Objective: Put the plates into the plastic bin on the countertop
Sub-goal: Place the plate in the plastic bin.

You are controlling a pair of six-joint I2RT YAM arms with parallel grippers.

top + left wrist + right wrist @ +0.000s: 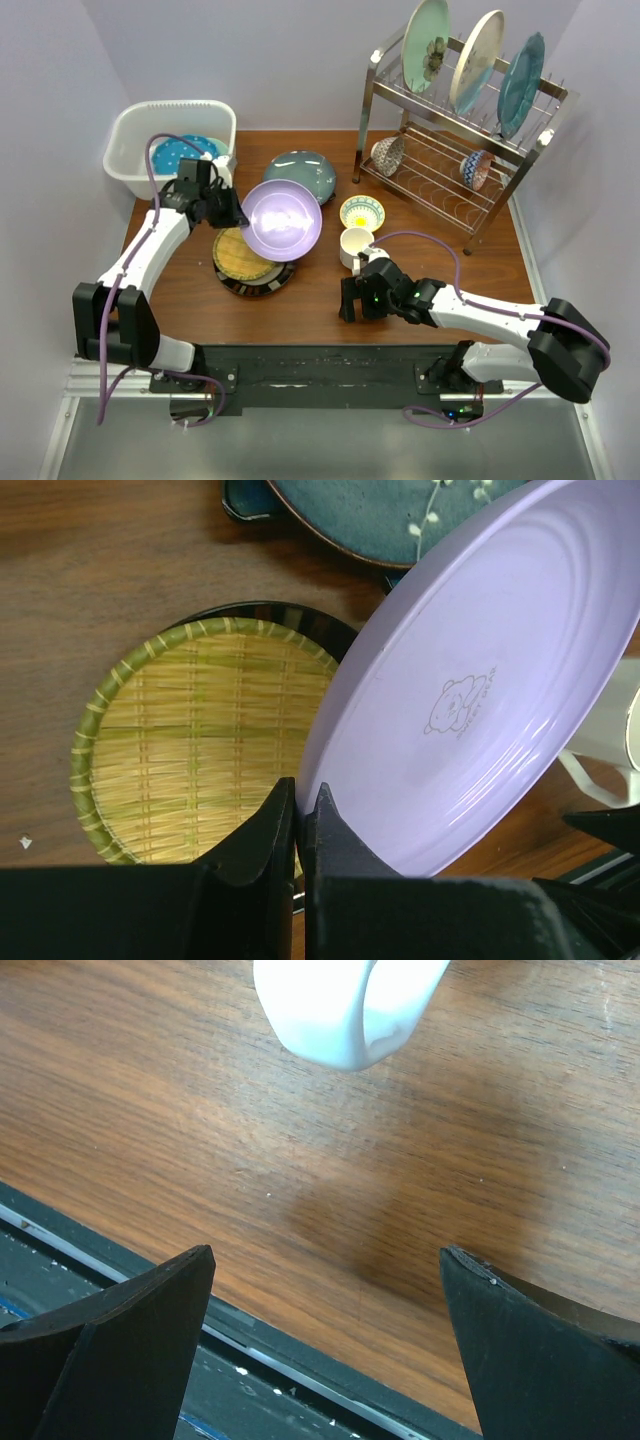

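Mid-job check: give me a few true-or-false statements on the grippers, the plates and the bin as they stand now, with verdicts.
1. The left gripper is shut on the lilac plate at its rim. True.
2. The right gripper holds the white mug. False: it is open and empty, with the mug just ahead of it.
3. The plastic bin is empty. False: a blue dotted plate lies in it.
4. The woven-centre plate lies on top of another plate. True.

Overhead view faces down; both wrist views hug the countertop (300, 308), sharing the mug (345, 1010).
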